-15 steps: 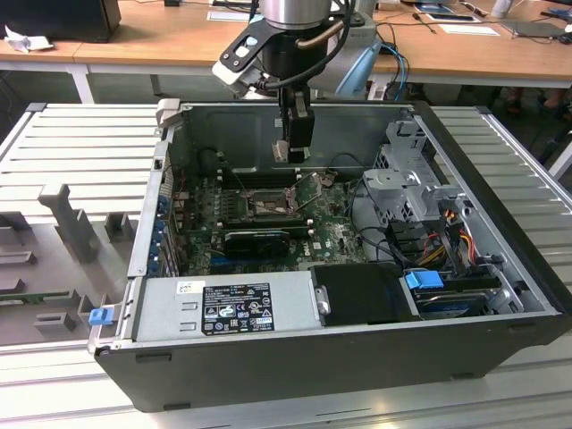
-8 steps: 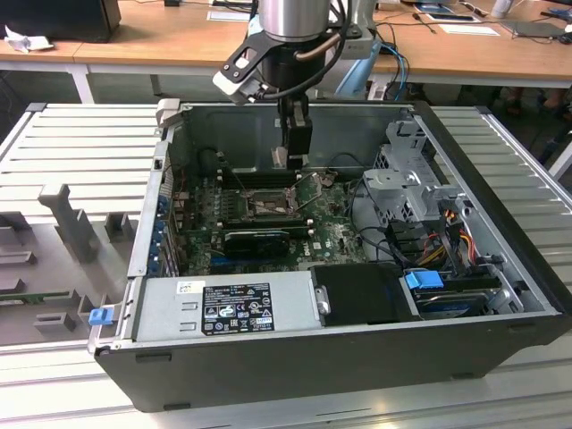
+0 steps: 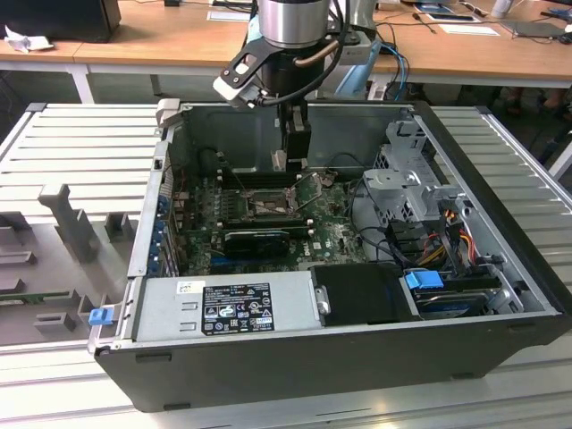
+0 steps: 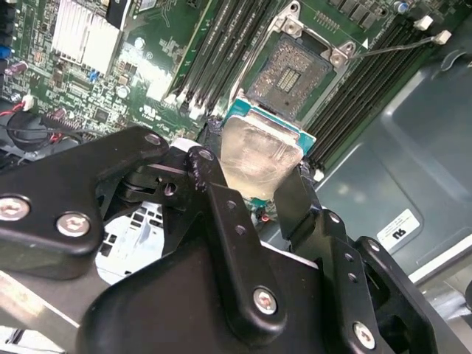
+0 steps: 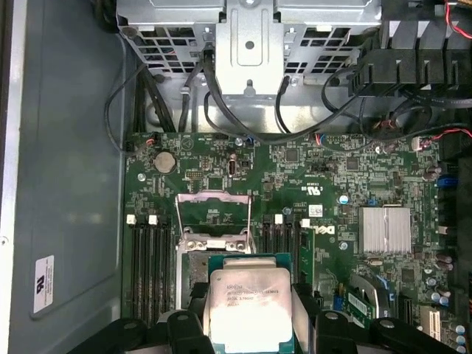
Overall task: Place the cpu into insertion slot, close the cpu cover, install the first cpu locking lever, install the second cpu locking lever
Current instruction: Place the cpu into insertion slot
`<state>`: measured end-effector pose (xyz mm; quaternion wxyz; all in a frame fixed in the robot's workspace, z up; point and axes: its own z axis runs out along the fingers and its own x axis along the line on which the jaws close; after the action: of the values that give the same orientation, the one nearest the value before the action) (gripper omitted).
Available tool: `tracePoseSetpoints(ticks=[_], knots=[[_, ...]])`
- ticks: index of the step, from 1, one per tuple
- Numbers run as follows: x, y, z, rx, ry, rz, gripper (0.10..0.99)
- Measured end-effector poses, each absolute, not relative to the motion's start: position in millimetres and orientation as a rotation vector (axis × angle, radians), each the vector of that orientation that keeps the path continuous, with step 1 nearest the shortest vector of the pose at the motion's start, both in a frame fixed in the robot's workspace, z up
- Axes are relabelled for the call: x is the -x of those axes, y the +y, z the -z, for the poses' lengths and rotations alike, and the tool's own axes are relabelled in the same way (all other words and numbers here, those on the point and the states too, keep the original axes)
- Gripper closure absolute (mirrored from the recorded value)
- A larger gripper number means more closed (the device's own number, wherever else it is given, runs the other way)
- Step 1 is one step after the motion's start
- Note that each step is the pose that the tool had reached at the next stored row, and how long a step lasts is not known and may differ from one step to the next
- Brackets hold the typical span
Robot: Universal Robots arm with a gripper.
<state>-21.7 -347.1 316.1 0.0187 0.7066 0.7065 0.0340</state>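
In both wrist views my gripper is shut on the cpu, a flat square chip with a pale metal face held by two opposite edges. The chip hangs above the green motherboard, just short of the insertion slot, whose dark contact field lies bare. The cpu cover is flipped open beyond the slot, with board showing through its window. A thin wire lever sticks out from the slot's corner. In the exterior view the gripper reaches down into the case above the slot.
Long black memory slots flank the insertion slot on both sides. A finned heatsink and cables lie nearby. In the exterior view, a drive cage stands at the right and a power supply along the near case wall.
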Motion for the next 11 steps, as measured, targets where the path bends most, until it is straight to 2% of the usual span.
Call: tracePoseSetpoints(ticks=[11], knots=[[21.7, -347.1, -309.7, -2.194, 2.194, -0.105, 0.557]])
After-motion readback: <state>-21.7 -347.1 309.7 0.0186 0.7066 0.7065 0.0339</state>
